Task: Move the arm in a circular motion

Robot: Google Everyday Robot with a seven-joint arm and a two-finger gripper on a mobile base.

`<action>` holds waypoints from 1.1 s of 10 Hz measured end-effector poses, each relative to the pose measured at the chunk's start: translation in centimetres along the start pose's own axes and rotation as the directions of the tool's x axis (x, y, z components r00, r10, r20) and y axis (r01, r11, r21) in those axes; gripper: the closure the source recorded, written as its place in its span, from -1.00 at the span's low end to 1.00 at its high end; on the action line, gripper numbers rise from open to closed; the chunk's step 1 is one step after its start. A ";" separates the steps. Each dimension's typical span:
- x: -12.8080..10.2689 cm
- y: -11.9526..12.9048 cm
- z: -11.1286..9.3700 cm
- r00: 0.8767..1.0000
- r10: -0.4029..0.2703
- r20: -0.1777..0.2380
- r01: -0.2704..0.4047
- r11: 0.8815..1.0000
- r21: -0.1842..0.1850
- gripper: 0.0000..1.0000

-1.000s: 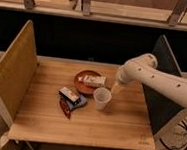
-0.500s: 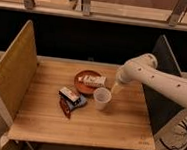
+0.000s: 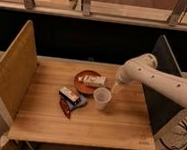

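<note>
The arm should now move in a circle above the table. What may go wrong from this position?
1. The tool at the tip of the arm hangs well above the cup's rim. A low circle would likely tip the cup.
2. The plate with a white packet lies just left of the tool, and a low sweep that way might push them.
3. The dark side panel stands close to the arm, and a swing could graze it.

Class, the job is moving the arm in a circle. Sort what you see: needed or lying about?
Needed: thick cream-white tubular arm; its gripper, higher than the pale plastic cup.
Lying about: that cup; round red-brown plate; white packet on it; snack packets.
</note>
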 end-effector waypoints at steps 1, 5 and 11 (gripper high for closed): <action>0.1 0.0 0.0 1.000 -0.003 -0.004 0.003 1.000 0.000 -0.60; -6.3 -1.6 1.3 0.973 -0.232 0.004 0.232 0.973 -0.011 -0.60; -19.0 -0.2 6.1 0.838 -0.537 0.100 0.545 0.830 -0.117 -0.60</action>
